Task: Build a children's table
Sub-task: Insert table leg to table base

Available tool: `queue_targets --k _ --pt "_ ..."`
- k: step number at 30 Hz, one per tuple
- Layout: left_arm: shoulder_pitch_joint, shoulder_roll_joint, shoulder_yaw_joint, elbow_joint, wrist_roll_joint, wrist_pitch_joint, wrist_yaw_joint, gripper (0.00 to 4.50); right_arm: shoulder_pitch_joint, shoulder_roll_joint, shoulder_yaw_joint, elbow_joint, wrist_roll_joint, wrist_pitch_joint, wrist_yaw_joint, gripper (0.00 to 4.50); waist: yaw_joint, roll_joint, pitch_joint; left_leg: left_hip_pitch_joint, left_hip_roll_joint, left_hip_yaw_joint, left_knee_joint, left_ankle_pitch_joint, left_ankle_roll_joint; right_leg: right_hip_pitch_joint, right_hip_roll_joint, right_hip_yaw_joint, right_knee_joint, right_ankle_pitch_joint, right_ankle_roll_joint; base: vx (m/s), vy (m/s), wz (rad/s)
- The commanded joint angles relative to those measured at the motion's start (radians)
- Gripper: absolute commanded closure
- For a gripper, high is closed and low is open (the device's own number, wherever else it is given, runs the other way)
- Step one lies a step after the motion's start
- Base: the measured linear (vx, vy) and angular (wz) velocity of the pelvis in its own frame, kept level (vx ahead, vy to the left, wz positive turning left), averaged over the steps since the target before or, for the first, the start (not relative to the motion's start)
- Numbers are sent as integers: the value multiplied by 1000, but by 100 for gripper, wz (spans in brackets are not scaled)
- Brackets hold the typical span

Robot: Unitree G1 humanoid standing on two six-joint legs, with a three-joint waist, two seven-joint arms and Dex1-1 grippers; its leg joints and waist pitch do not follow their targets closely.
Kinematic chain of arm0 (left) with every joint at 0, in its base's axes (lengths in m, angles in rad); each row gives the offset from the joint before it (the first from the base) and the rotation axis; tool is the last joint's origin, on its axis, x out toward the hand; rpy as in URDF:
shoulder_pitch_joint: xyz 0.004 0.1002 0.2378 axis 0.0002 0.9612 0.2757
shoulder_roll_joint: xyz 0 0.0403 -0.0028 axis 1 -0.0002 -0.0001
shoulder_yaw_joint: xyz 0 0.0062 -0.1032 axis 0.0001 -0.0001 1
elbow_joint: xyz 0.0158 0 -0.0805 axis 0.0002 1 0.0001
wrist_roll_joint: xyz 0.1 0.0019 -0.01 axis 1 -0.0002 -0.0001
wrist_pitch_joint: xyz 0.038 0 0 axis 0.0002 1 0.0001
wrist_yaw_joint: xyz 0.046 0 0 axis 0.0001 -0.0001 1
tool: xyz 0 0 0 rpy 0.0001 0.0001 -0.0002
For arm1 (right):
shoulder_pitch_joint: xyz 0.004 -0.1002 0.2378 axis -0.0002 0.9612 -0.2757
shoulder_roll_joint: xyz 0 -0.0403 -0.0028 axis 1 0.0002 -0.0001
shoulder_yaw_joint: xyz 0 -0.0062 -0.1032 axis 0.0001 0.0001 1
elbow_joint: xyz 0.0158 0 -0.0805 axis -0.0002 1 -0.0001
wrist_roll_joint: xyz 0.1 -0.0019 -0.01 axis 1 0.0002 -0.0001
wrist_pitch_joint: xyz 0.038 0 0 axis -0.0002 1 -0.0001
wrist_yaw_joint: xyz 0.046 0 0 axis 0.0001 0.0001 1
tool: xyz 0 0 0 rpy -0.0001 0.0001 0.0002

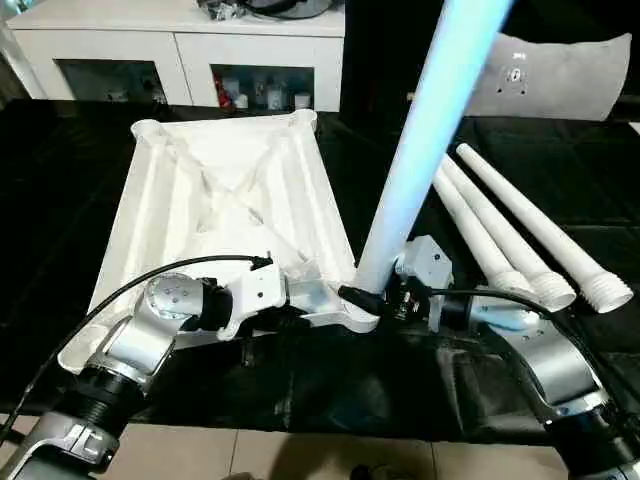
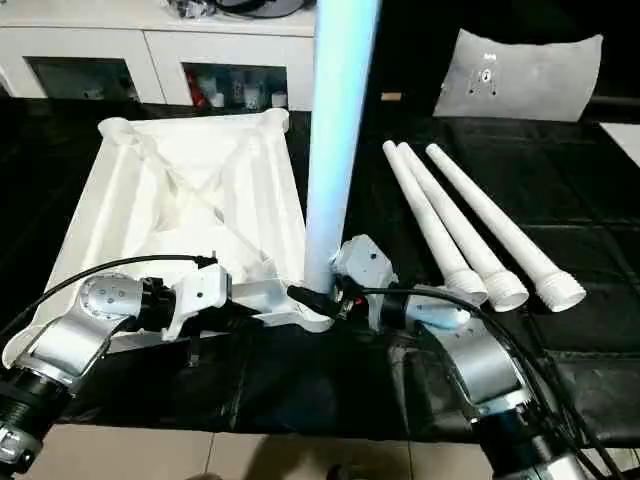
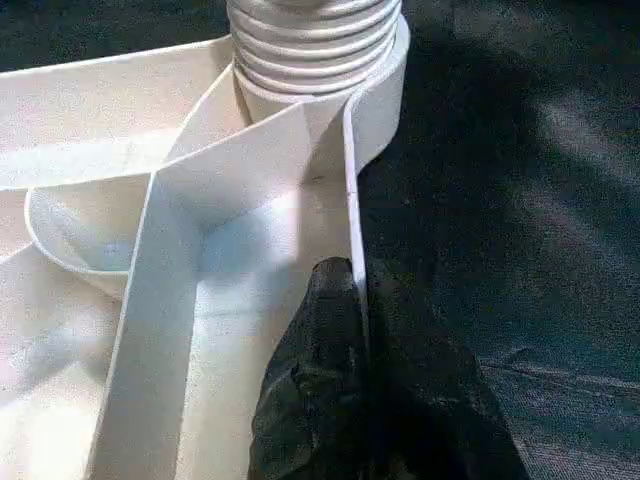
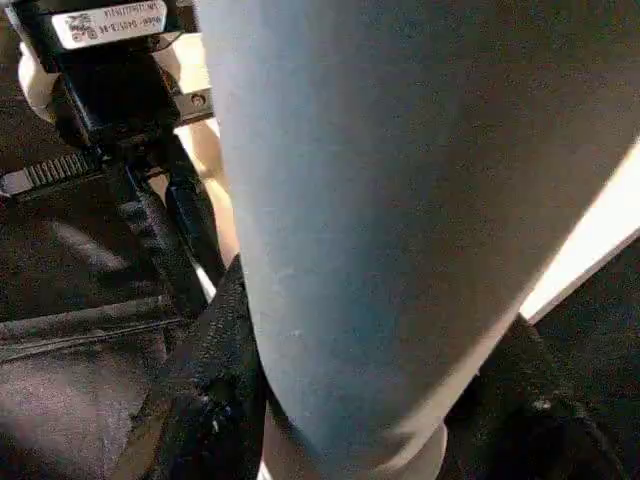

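- Your upright leg (image 1: 420, 140), smooth and tapered, stands with its ribbed thread in the near-right corner socket (image 3: 375, 75) of the upturned tabletop (image 1: 230, 190).
- Right gripper (image 4: 380, 420) pinches the leg's base; left gripper (image 3: 355, 330) clamps the thin rim.
- Three spare legs (image 2: 470, 225) lie at 2 o'clock on black cloth (image 1: 60, 200), open room beyond.

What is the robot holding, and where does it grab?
The right gripper holds the standing leg near its bottom. The left gripper pinches the tabletop's edge wall by that corner.

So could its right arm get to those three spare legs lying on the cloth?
Probably, once it lets go: the right gripper is shut on the upright leg, and the three loose legs lie just beyond it, unblocked.
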Motion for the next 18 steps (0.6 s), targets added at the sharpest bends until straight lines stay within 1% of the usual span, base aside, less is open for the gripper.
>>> queue_targets --k 1,3,5,7,8,9,10,11,12,13,15,16,17,18 --pt "-33 -2 7 -45 -23 -44 -27 450 45 -4 66 150 -58 80 15 261 -5 -3 -28 -1 60 -28 -76 -254 69 34 -98 55 -101 -563 -81 0 0 0" --pt "-40 -3 7 -49 -30 -40 -37 450 34 5 60 148 -28 93 26 261 -6 -2 -27 2 61 -29 -77 -269 65 32 -99 56 -103 -572 -79 0 0 0" --pt "-46 -4 8 -51 -37 -36 -44 450 26 7 60 148 -20 96 37 261 -8 -2 -19 4 60 -30 -79 -293 59 28 -99 56 -108 -599 -71 0 0 0" --pt "-57 -2 9 -47 -39 -34 -54 450 14 11 56 155 -12 100 49 261 -10 -3 -16 4 61 -31 -81 -304 57 27 -100 57 -109 -603 -70 0 0 0" --pt "-62 1 9 -42 -39 -37 -60 450 8 11 56 159 -14 97 52 261 -10 7 -9 4 61 -33 -83 -314 56 23 -101 57 -109 -606 -72 0 0 0" --pt "-63 3 10 -41 -39 -38 -63 450 7 10 56 159 -16 95 54 261 -12 3 -11 5 62 -33 -83 -321 55 24 -99 56 -111 -605 -72 0 0 0" --pt "-65 8 8 -40 -38 -40 -69 450 4 10 56 160 -18 93 58 261 -13 1 -9 5 63 -34 -84 -323 52 26 -100 57 -109 -595 -78 0 0 0" --pt "-65 8 8 -40 -38 -40 -70 450 3 10 56 160 -18 93 59 261 -13 3 -5 4 63 -34 -85 -321 52 24 -100 59 -107 -578 -86 0 0 0" --pt "-69 16 4 -34 -34 -48 -80 450 -3 12 54 164 -20 92 66 261 -13 3 1 3 64 -34 -87 -324 53 23 -100 59 -107 -576 -89 0 0 0" --pt "-70 16 4 -34 -34 -48 -80 450 -3 12 53 164 -20 92 67 261 -15 2 5 5 63 -35 -87 -343 51 22 -100 58 -109 -603 -87 0 0 0" --pt "-72 20 2 -36 -35 -48 -88 450 -5 11 55 163 -18 93 74 261 -14 1 10 4 62 -36 -88 -338 52 21 -104 60 -110 -620 -84 0 0 0" --pt "-76 20 3 -35 -37 -46 -93 450 -7 9 59 162 -17 94 82 261 -14 2 15 5 62 -36 -89 -341 52 19 -104 60 -112 -639 -80 0 0 0" --pt "-81 19 4 -35 -38 -44 -98 450 -7 5 63 160 -15 96 92 261 -15 1 17 5 63 -37 -89 -341 51 18 -105 61 -113 -645 -78 0 0 0" --pt "-83 19 4 -34 -38 -44 -100 450 -7 4 65 159 -15 97 95 261 -14 2 17 5 64 -37 -90 -338 51 19 -105 62 -111 -638 -80 0 0 0"
